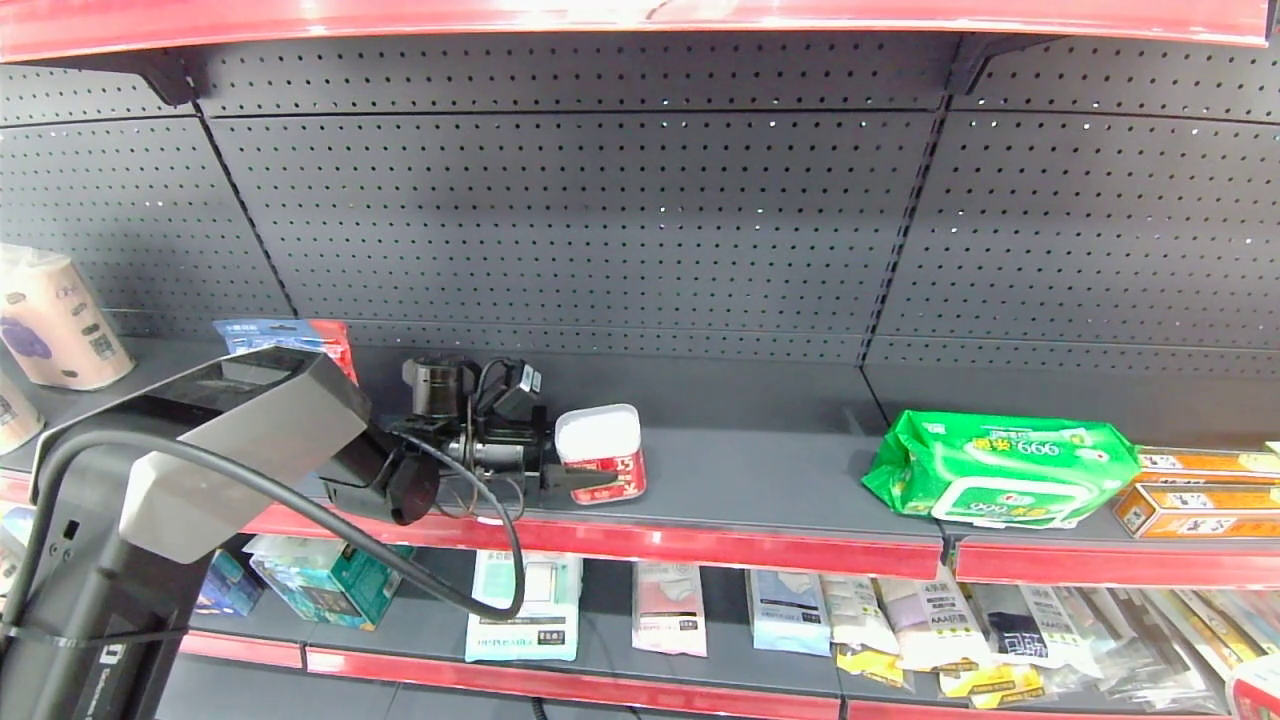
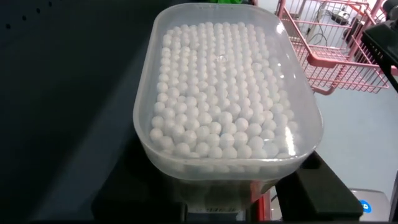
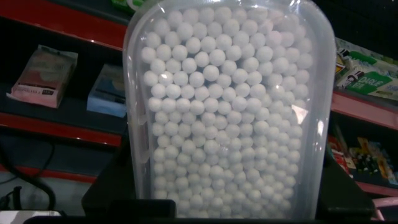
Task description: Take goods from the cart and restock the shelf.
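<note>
Dark grey metal shelf [image 1: 760, 470] with red front lip, stock listed from the left end: beige printed paper rolls [image 1: 60, 320] at the left end; blue-and-red carded pack [image 1: 290, 335] against the back panel; left gripper [image 1: 590, 478], fingers clamped on a clear plastic tub of white beads with a red label [image 1: 600, 445], upright near the front edge, left of centre; green soft pack of wet wipes [image 1: 1000, 465] and stacked orange cartons [image 1: 1200, 490] toward the right end. Right gripper [image 3: 227, 199], fingers clamped on a second clear bead tub [image 3: 227, 106], in front of the lower shelves. Pink wire cart [image 2: 336, 50] in front of the shelf.
</note>
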You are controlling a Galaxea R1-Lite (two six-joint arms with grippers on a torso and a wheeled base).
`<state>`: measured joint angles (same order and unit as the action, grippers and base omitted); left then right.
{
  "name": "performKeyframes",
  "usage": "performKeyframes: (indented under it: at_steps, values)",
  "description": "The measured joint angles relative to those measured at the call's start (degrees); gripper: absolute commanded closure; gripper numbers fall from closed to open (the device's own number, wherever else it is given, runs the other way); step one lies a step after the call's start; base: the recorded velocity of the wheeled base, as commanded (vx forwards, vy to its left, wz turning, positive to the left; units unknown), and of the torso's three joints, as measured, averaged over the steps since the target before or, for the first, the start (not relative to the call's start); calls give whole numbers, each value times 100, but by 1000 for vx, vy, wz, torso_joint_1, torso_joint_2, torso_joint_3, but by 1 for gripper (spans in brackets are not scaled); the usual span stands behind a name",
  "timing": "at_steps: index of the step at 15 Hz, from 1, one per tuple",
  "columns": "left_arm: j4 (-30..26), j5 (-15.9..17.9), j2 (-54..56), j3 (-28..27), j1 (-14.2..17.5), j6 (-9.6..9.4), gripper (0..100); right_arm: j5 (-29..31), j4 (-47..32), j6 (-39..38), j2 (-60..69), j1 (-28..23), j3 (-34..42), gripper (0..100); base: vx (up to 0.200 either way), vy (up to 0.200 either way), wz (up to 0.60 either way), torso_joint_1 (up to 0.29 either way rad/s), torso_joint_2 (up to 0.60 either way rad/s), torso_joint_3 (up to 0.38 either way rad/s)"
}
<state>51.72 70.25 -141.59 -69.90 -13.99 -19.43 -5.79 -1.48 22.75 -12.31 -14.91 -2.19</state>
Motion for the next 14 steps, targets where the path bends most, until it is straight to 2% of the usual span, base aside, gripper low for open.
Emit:
performKeyframes:
  at_steps: [5,14]
  values:
    - [33,307,-13,98,39,2,100,2,0,18,0,-5,0,100,0,0,0,0,0,0]
    - [28,338,-20,182,124,2,100,11,0,67,0,-11,0,100,0,0,0,0,0,0]
